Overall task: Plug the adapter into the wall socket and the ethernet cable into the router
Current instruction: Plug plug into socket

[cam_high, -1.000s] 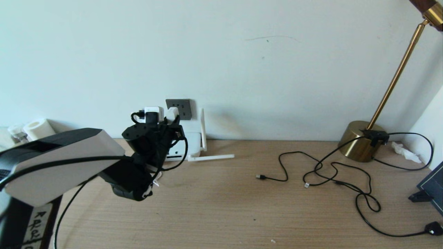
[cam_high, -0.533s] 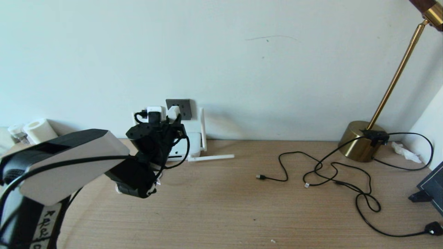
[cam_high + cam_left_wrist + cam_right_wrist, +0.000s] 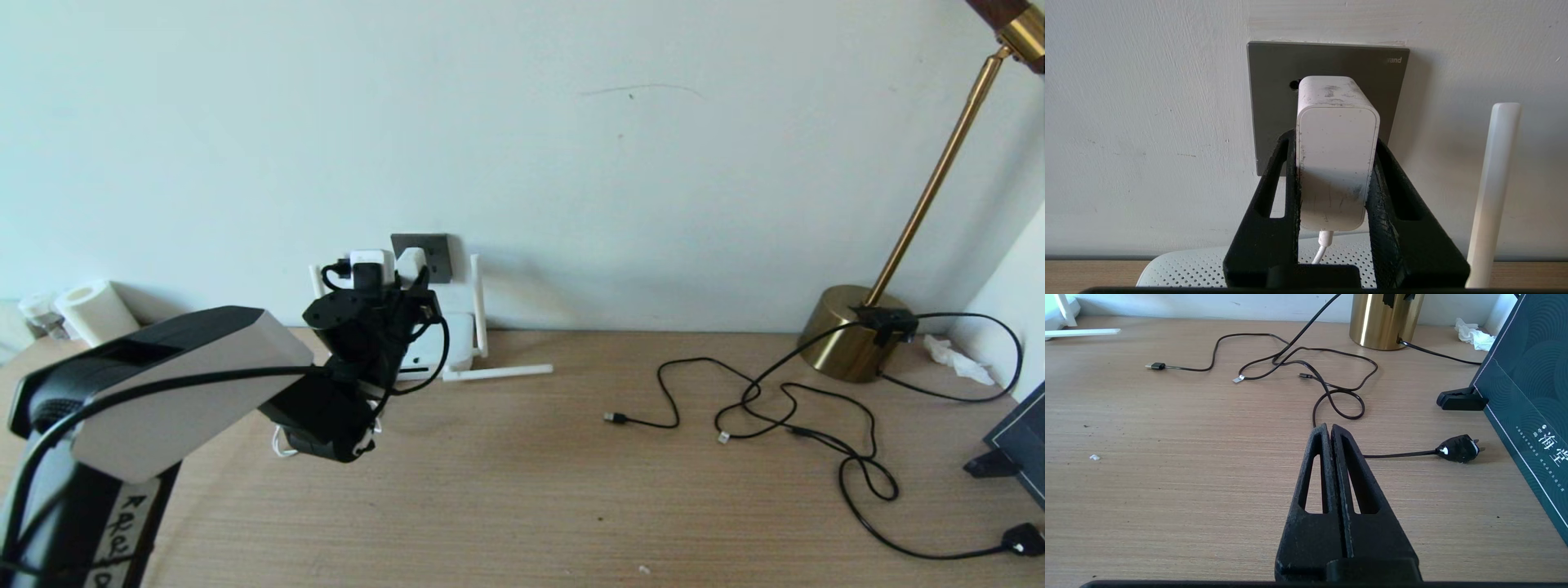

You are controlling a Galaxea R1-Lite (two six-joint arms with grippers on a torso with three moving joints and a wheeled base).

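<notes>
My left claw (image 3: 1333, 143) is matt black around the white adapter (image 3: 1336, 151), whose shell is scuffed with grey marks. The wall socket (image 3: 1274, 81) is dark grey. The router (image 3: 1180, 271) is white, dotted with tiny holes. The desk (image 3: 1167, 477) is pale streaked wood, the lamp base (image 3: 1386, 320) shiny gold.

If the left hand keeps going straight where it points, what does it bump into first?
Probably the wall socket: the left hand holds the adapter right before it; contact can't be told.
</notes>
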